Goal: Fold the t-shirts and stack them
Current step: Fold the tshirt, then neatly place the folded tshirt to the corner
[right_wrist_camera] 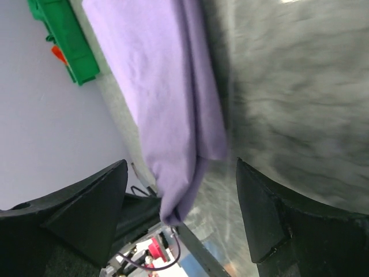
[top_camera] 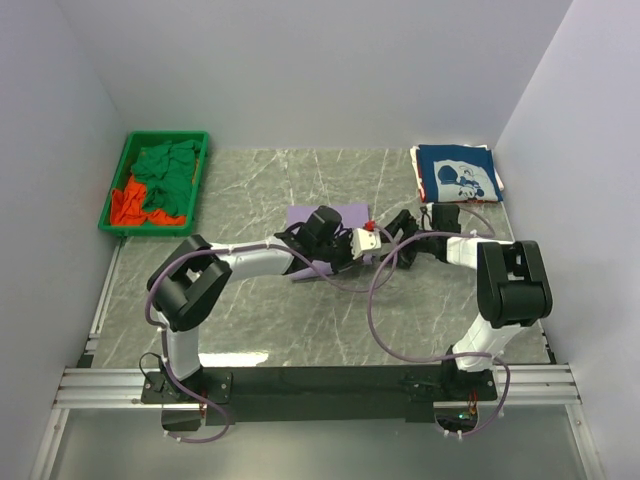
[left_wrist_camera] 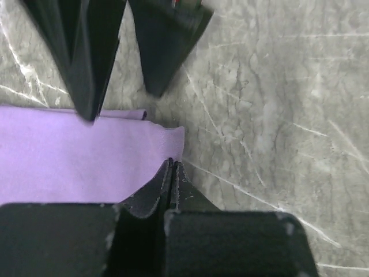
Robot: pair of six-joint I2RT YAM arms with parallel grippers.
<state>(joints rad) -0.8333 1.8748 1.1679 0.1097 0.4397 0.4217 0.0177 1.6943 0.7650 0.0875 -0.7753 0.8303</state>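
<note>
While both arms lean in over the lavender tee (top_camera: pixel 350 212) at mid-tabletop (top_camera: pixel 300 320), I log the following.

- Left gripper (left_wrist_camera: pixel 171 173): jaws pressed together right at the tee's hem. I cannot tell whether any cloth is pinched between them.
- Right gripper (right_wrist_camera: pixel 181 164): jaws wide, with a doubled edge of the tee between them and nothing clamped.
- Navy tee (top_camera: pixel 457 173): lies folded at the far right corner, well apart.
- Green tees (top_camera: pixel 168 170) and an orange-red tee (top_camera: pixel 128 205): heaped in the green bin (top_camera: pixel 168 134) at far left.

Risks, my judgement:
- The two grippers sit very near each other, so a careless sweep could knock them together.
- If the left jaws hold only air, a lift would leave that hem behind and skew the fold.
- If the right jaws catch one layer only, the doubled edge would peel open.
</note>
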